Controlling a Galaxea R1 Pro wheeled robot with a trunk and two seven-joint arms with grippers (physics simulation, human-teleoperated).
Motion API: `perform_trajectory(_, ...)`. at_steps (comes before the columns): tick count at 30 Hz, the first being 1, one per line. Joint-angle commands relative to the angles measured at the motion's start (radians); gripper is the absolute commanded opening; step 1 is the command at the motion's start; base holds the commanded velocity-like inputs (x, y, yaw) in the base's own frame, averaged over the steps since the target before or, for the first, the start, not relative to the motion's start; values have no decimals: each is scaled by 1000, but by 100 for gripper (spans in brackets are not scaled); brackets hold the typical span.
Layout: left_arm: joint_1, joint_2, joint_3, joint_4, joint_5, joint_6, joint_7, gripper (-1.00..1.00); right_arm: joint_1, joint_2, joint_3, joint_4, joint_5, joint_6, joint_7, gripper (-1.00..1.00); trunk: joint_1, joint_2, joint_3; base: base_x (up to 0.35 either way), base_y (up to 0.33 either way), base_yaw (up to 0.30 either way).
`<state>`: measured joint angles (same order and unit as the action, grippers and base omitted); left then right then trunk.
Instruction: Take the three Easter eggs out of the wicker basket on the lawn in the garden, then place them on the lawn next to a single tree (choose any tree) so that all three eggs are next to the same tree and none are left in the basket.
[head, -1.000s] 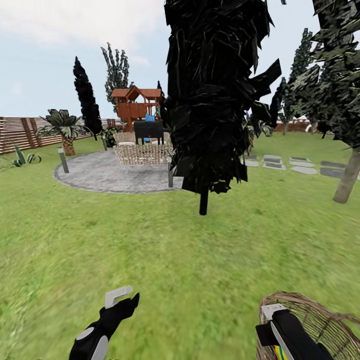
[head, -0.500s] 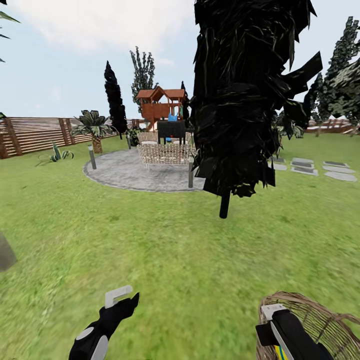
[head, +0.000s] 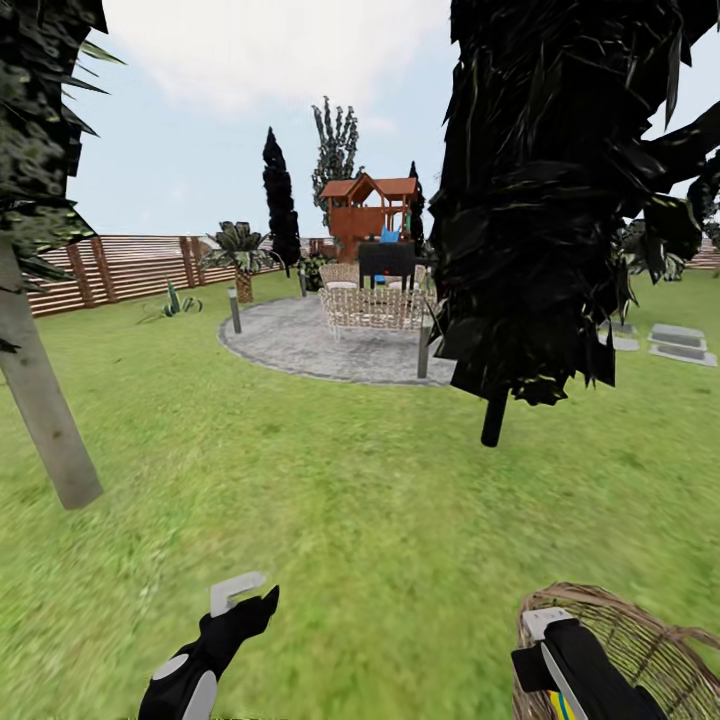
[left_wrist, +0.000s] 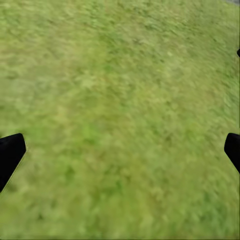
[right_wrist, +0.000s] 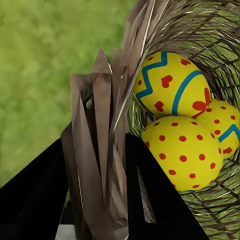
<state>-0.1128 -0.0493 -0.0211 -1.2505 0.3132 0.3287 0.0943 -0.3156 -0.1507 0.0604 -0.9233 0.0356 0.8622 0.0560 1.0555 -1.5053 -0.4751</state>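
Nothing yet laid out: all three small yellow painted Easter eggs (right_wrist: 182, 120) sitting in the round brown open-weave wicker basket (head: 640, 640), carried at lower right of the head view. Right gripper (right_wrist: 95, 200) pinching the basket's woven rim between black fingers; left gripper (left_wrist: 120, 155) spread wide, empty, above the bright mottled green lawn (head: 350, 500). Smooth pale grey-brown tree trunk (head: 45, 410) rising near, on the left. Remaining: reaching a tree, setting out every egg.

Wicker basket (head: 640, 640) cut by frame edge
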Motion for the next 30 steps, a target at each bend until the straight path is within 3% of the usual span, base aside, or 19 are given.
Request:
perform_trajectory(1,-1,0,-2,-1,10,4,8,100,0,-1,1,-2,17,4,5,-100,0,-1,-1,77,0,289)
perform_trajectory(13,-1,0,-3,2,12,4,5,100,0,-1,1,-2,17,4,5,-100,0,-1,-1,36,0,290)
perform_trajectory(19,-1,0,-2,5,12,5,5,100,0,0,2,-1,18,4,5,-100,-11,20,8,0,0,290)
perform_trajectory(26,-1,0,-1,7,12,6,5,100,0,3,4,0,20,4,5,-100,-11,20,8,0,281,290)
perform_trajectory(30,-1,0,-2,2,13,6,3,100,0,4,4,0,20,4,5,-100,-11,20,8,166,-42,289)
